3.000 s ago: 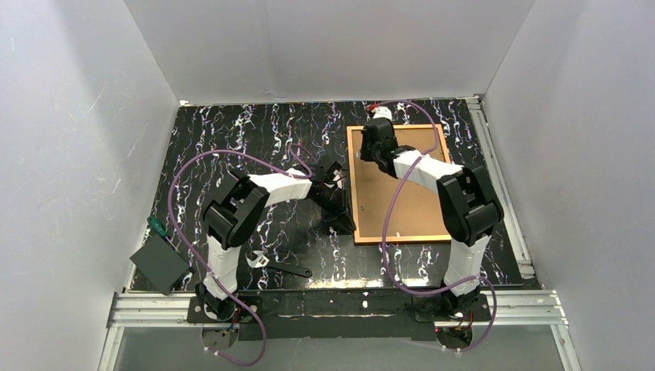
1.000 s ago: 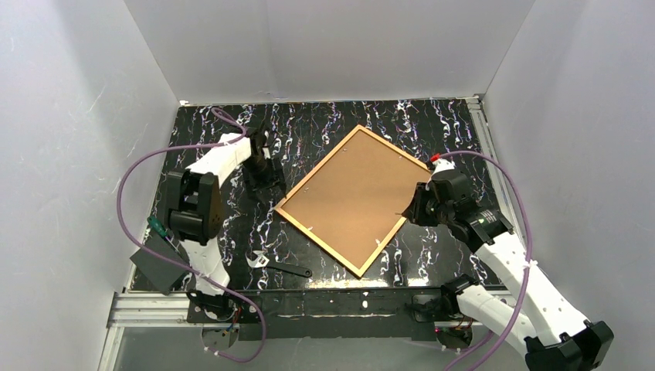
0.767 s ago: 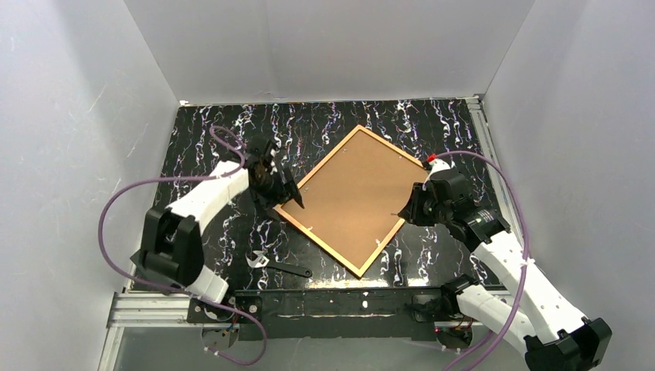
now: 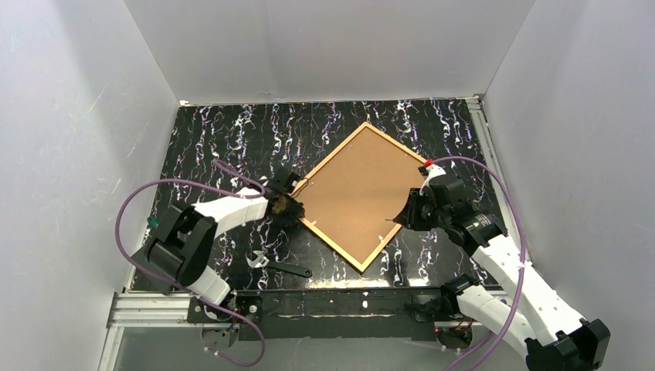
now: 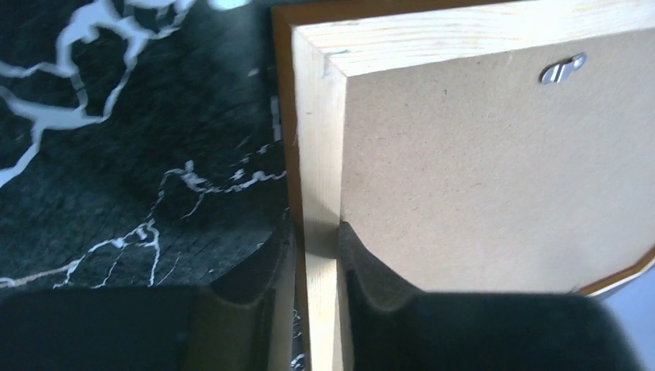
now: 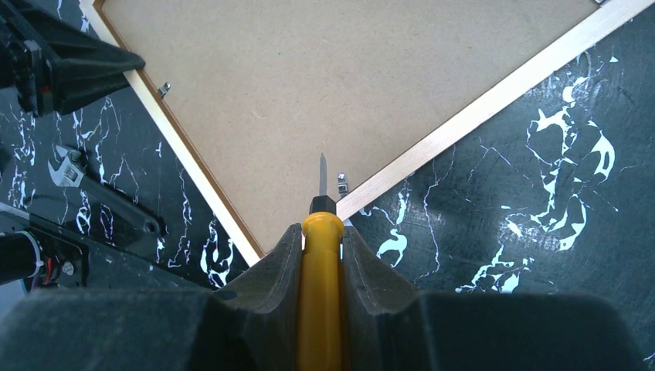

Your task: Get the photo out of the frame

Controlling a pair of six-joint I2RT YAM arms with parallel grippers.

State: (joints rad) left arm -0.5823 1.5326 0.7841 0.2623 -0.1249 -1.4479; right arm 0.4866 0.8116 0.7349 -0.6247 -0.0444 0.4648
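The frame [image 5: 317, 131] lies back-up on the worktop [image 4: 224, 139], middle to right. It is turned like a diamond, one corner toward the far edge and one toward the near edge. The photo [image 4: 355, 193] sits inside the frame, only its plain tan board showing, picture side down.

Left gripper [image 5: 313, 232] is at the frame's left corner, clamped across the pale wood rail, one finger outside the rail and one on the board side.

Right gripper [image 6: 320, 232] is at the frame's near-right side, closed on a yellow-handled screwdriver [image 6: 320, 309]. The metal tip points over the board just inside that side; cannot tell if it touches.

Around:
- wrench [image 4: 278, 266] flat on the worktop by the near edge, left of middle, near the frame's near-left side but apart from it
- small metal tab [image 6: 342, 184] on the rail right beside the screwdriver tip
- second tab [image 6: 164, 89] on the near-left rail, close to the left gripper
- purple cable looping off each arm

Both arms reach in over opposite corners, covering those bits of the frame from above. The rest of the board is uncovered.

Counts: 1 frame, 1 photo, 1 screwdriver, 1 wrench, 2 tabs clear in the right wrist view, 2 cables.
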